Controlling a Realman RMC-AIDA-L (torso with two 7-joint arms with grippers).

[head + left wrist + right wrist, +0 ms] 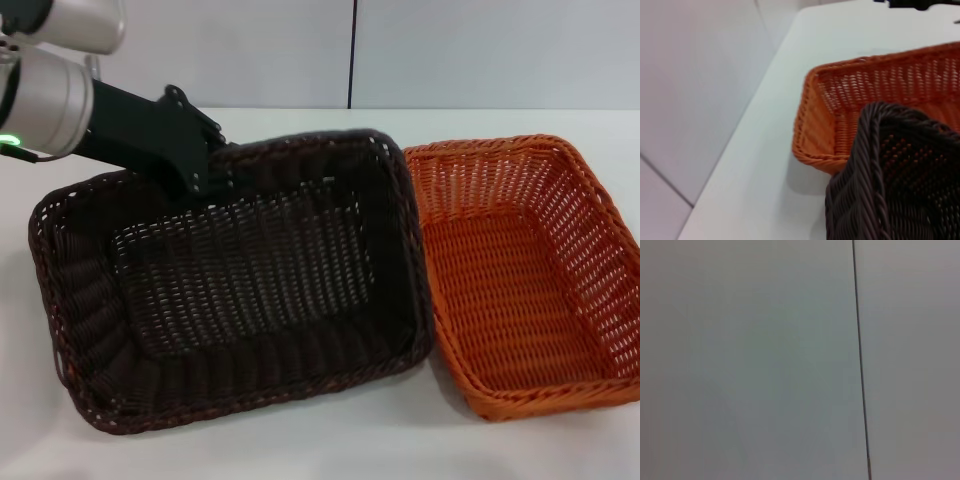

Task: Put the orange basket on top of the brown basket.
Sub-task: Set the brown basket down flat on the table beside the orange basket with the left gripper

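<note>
The brown basket [240,280] is on the left of the head view, tilted toward me with its far rim raised. Its right edge sits against or just over the left rim of the orange basket [520,270]. The orange basket stands flat and empty on the white table [300,445] at the right. My left gripper [205,172] is at the brown basket's far rim and shut on it. The left wrist view shows the brown basket's corner [890,190] in front of the orange basket [840,100]. My right gripper is out of view.
A white wall [450,50] with a dark vertical seam stands behind the table. The right wrist view shows only that wall [740,360]. Bare table shows along the front edge and behind the orange basket.
</note>
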